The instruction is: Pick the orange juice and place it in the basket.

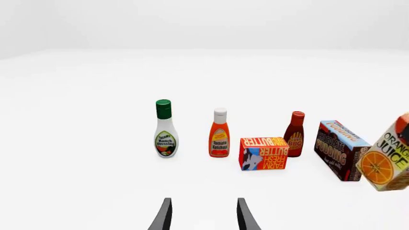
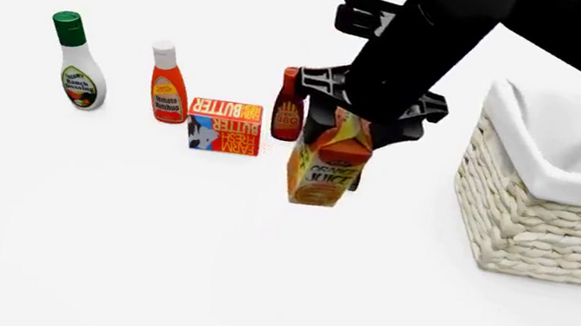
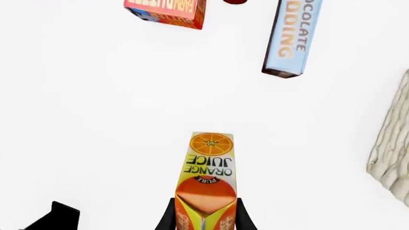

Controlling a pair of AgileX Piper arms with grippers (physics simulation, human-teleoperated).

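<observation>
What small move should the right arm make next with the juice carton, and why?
Probably carry it rightward toward the basket, raising it enough to pass the rim. The right gripper grips the orange juice by its top, tilted and seemingly off the table, left of the basket.

Carton (image 2: 326,169) reads "ORANGE JUICE"; flat box (image 2: 225,126) "BUTTER"; brown box (image 1: 340,149) "PUDDING".

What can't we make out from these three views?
- Chocolate pudding box: front view, hidden behind right arm and orange juice.
- Basket: front view, right side cut off.
- Left hand: wrist view, only fingertips show.
- Right hand: its contact with the carton sits at the frame edge.
</observation>
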